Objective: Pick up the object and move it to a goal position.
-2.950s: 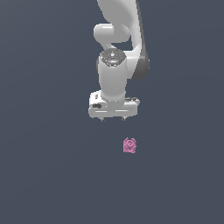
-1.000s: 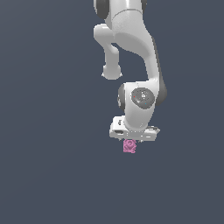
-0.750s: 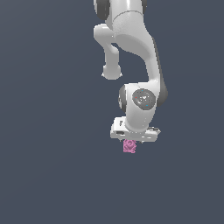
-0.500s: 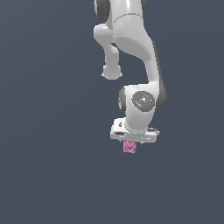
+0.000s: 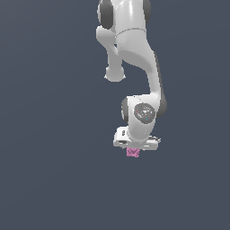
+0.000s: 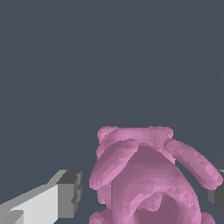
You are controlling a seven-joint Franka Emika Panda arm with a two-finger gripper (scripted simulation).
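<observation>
The object point(image 5: 132, 152), a small lumpy pink animal-like figure, sits directly beneath the white arm's tool point(image 5: 133, 150); in the wrist view we see it point(image 6: 148, 183) between the fingers point(image 6: 65, 194), contact uncertain.

The white arm reaches down from the top of the exterior view, elbow bent, wrist pointing straight down. The gripper point(image 5: 133, 151) hangs low, its jaws part open; in the wrist view one finger point(image 6: 65, 197) stands clear, the other barely shows at the frame's edge.
</observation>
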